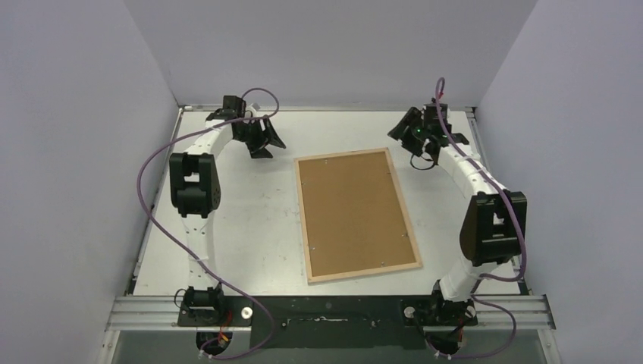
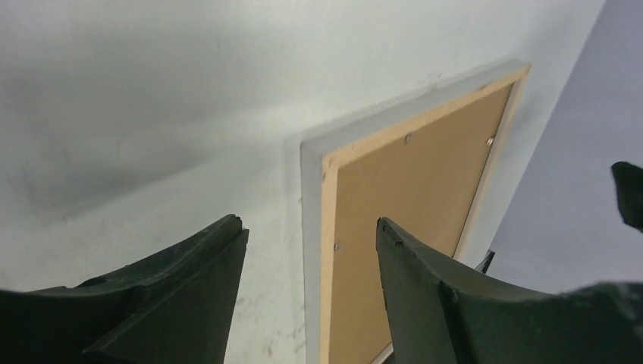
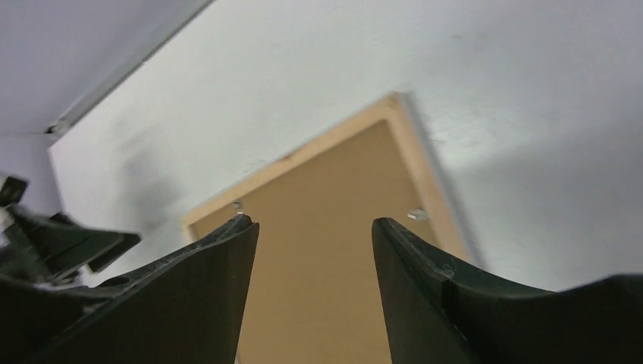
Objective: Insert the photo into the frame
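Frame (image 2: pixel 312 197) face-down, backing board (image 1: pixel 352 216) seemingly fitted

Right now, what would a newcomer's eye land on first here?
The frame, lying back-up in the middle of the table, its brown board ringed by pale wood. Then the two black-and-white arms curving round toward its far corners, left fingers and right fingers apart, empty and not touching it. No photo shows.
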You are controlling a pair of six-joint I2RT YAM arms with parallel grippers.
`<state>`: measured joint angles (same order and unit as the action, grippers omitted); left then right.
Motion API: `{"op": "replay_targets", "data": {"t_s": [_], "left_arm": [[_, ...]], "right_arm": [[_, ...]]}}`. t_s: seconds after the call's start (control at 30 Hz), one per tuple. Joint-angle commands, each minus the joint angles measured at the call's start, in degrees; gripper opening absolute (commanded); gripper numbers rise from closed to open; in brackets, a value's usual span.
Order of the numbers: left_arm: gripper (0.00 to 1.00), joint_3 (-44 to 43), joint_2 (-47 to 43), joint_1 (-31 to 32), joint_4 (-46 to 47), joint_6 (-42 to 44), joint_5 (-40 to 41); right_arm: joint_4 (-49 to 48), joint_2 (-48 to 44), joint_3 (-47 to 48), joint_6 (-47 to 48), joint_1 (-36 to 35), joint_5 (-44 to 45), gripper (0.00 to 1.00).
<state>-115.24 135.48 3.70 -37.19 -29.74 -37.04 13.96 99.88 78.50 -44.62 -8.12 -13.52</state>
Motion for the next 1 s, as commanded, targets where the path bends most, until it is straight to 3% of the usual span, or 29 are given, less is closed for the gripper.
{"op": "replay_targets", "data": {"t_s": [0.0, 0.27, 0.53, 0.97], "left_arm": [[0.62, 10.4, -12.7, 2.6, -7.4, 6.1, 8.1], [0.61, 29.1, -21.5, 9.6, 0.0, 4.4, 4.2], [0.59, 30.2, -20.3, 12.3, 0.9, 2.9, 4.8], [0.57, 30.2, -19.4, 12.8, 1.2, 2.5, 5.1]], "right_arm": [[17.9, -5.3, -3.6, 9.9, 2.5, 5.5, 0.60], [25.9, -9.1, -12.4, 20.5, 2.8, 6.7, 0.63], [29.5, -6.4, -12.1, 30.8, 1.9, 3.5, 0.59], [28.4, -1.4, -11.2, 31.2, 0.5, 6.1, 0.48]]}}
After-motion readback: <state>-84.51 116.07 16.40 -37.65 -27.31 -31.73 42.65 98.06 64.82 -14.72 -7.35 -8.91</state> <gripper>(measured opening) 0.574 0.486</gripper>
